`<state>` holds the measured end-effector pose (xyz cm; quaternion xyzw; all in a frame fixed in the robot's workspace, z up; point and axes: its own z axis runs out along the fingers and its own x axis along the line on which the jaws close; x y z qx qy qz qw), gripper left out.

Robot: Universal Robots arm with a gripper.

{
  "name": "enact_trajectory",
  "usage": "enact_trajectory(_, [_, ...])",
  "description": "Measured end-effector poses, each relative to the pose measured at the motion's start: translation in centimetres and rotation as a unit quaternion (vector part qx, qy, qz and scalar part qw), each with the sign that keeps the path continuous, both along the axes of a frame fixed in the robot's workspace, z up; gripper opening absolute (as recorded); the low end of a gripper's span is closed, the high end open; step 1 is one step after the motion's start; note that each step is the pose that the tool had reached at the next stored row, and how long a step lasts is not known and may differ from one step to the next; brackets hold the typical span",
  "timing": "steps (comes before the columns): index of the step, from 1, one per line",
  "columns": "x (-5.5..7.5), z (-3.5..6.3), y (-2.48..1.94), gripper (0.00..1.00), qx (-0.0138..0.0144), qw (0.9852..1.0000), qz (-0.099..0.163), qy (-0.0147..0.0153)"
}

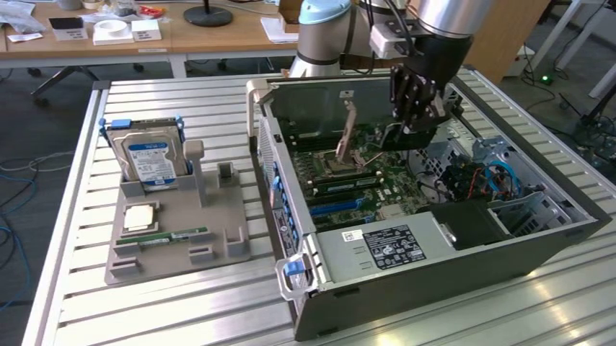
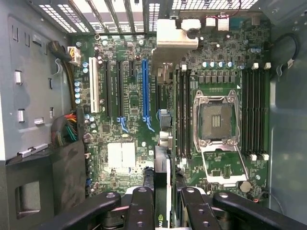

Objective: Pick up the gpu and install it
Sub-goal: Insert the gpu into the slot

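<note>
I see the gpu (image 2: 162,172) pinched from both sides in the gripper (image 2: 163,203). It is a thin, dark card with a small green mark on it. I look down on its narrow edge, so it stands on its side. It hangs in the air above the motherboard (image 2: 129,143), not pushed into any slot.

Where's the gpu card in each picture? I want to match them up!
Exterior view: the gpu hangs dark under the pincer, above the open computer case.
Wrist view: the gpu is seen edge-on between the pincer's fingers, with the motherboard beyond it.
Shared landmark: the empty CPU socket.
</note>
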<state>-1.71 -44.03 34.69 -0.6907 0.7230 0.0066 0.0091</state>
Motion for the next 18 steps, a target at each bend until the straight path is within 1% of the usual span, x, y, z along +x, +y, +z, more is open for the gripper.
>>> enact_trajectory(18, [-0.5,-1.08,0.0,0.26,-0.0001,1.0,0.006,0.0])
